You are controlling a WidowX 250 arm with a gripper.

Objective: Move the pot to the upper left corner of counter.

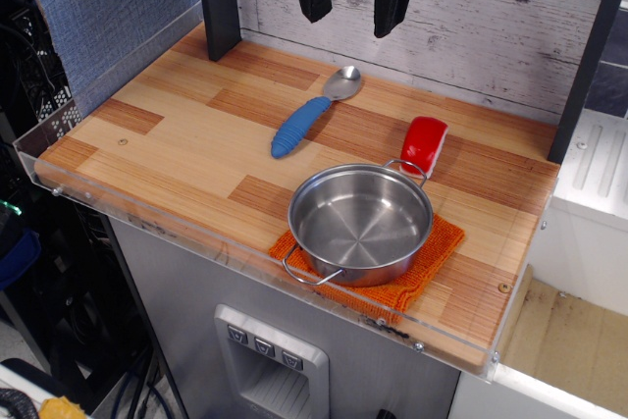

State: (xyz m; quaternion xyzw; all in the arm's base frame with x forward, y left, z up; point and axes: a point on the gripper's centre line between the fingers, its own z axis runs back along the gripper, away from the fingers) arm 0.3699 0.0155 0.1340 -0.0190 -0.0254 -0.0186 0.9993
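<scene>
The shiny steel pot (pixel 360 222) with two wire loop handles sits on an orange knitted cloth (pixel 444 241) near the front right edge of the wood-plank counter (pixel 177 144). The pot is empty. My black gripper (pixel 352 9) hangs open and empty high above the back of the counter, well behind the pot and above the spoon's bowl.
A blue-handled metal spoon (pixel 312 117) lies diagonally mid-counter. A small red object (pixel 424 143) lies just behind the pot. A dark post (pixel 218 2) stands at the back left. A clear acrylic rim (pixel 147 218) edges the counter. A grey plank wall runs behind.
</scene>
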